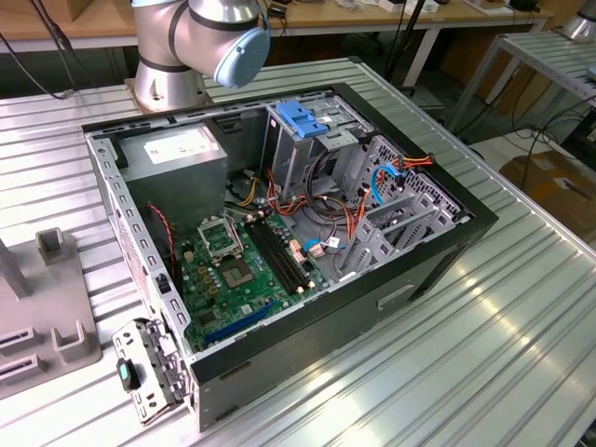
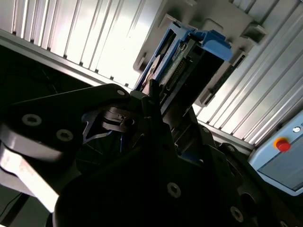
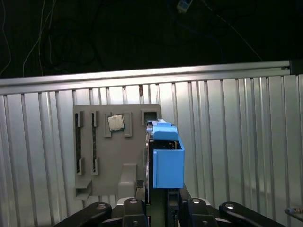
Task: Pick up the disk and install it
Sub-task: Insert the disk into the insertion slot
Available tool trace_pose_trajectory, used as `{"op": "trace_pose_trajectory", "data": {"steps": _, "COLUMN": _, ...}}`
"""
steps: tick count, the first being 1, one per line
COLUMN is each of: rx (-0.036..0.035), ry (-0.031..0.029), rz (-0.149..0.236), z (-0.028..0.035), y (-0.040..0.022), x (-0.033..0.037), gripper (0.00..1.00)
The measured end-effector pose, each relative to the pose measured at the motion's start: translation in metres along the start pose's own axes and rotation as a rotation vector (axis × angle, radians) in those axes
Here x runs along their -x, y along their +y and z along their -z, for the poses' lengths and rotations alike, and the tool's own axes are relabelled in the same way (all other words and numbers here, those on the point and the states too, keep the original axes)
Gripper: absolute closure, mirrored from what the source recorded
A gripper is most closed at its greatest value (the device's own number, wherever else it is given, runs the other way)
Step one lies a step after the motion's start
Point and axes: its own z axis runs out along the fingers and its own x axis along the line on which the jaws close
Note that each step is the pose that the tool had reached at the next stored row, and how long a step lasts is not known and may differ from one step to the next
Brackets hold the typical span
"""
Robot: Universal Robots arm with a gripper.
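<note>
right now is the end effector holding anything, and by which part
The disk, it appears, clamped at the end nearest the wrist by the end effector; its blue-railed far end points toward the grey fixture.

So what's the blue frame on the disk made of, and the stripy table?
The disk has a blue frame that looks like matte moulded plastic: flat even colour, no glare. The table looks like bare metal, probably aluminium: silvery ribs with bright streaks.

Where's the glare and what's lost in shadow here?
Second wrist view: glare washes the ribbed metal table, and the black end effector is lost in shadow. First wrist view: the blue-railed silver hard disk is evenly lit. Exterior view: mild sheen on the table.
</note>
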Motion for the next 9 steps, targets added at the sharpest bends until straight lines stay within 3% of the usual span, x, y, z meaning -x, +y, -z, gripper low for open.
{"op": "trace_pose_trajectory", "data": {"steps": 7, "rx": 0.0000, "ry": 0.0000, "rz": 0.000, "z": -0.0002, "y": -0.0084, "x": 0.0007, "gripper": 0.65}}
{"op": "trace_pose_trajectory", "data": {"steps": 9, "rx": 0.0000, "ry": 0.0000, "rz": 0.000, "z": -0.0003, "y": -0.0132, "x": 0.0011, "gripper": 0.65}}
